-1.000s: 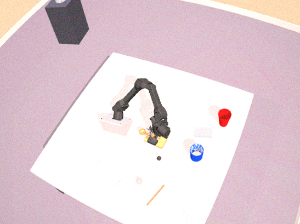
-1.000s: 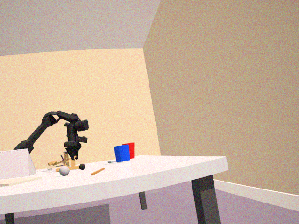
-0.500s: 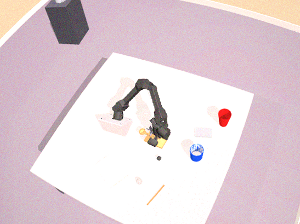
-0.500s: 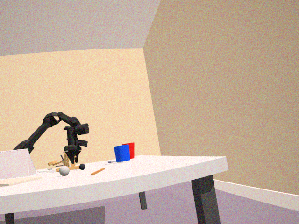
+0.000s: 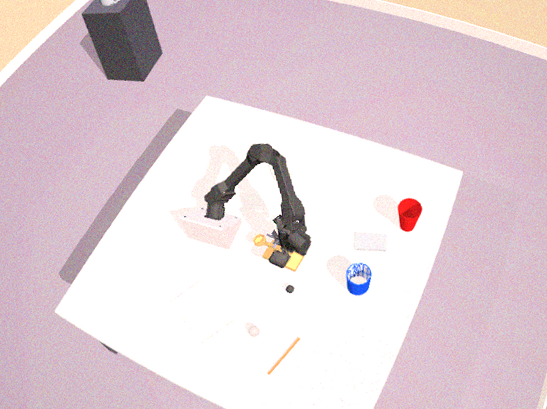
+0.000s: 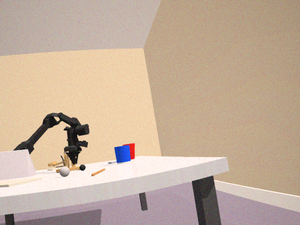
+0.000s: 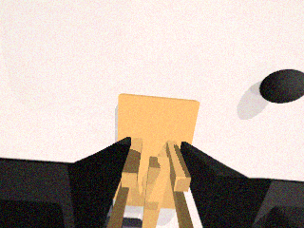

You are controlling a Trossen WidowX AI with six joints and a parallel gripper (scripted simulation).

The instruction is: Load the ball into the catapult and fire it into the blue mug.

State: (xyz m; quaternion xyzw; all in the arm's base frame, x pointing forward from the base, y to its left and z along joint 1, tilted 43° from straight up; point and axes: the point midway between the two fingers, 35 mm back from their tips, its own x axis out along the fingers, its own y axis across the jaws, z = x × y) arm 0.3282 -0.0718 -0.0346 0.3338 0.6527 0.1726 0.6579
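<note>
The orange wooden catapult [image 5: 294,261] [image 6: 75,168] [image 7: 157,116] stands on the table, its round cup [image 5: 259,240] [image 6: 52,163] towards the arm's base, with no ball seen in it. My gripper [image 5: 283,249] [image 6: 75,162] [image 7: 156,143] points down and is shut on the catapult, one finger against the outside of each upright. A black ball [image 5: 290,289] [image 6: 82,167] [image 7: 285,85] lies close beside the catapult. A pale ball [image 5: 253,329] [image 6: 64,171] lies farther off. The blue mug [image 5: 358,285] [image 6: 123,153] stands upright beyond the catapult's base end.
A red mug [image 5: 408,219] [image 6: 132,151] stands past the blue one. A flat pale slab [image 5: 370,241] lies near both mugs. An orange stick [image 5: 283,355] [image 6: 98,172] lies beyond the pale ball. A whitish box [image 5: 209,228] [image 6: 17,164] is by the arm's base.
</note>
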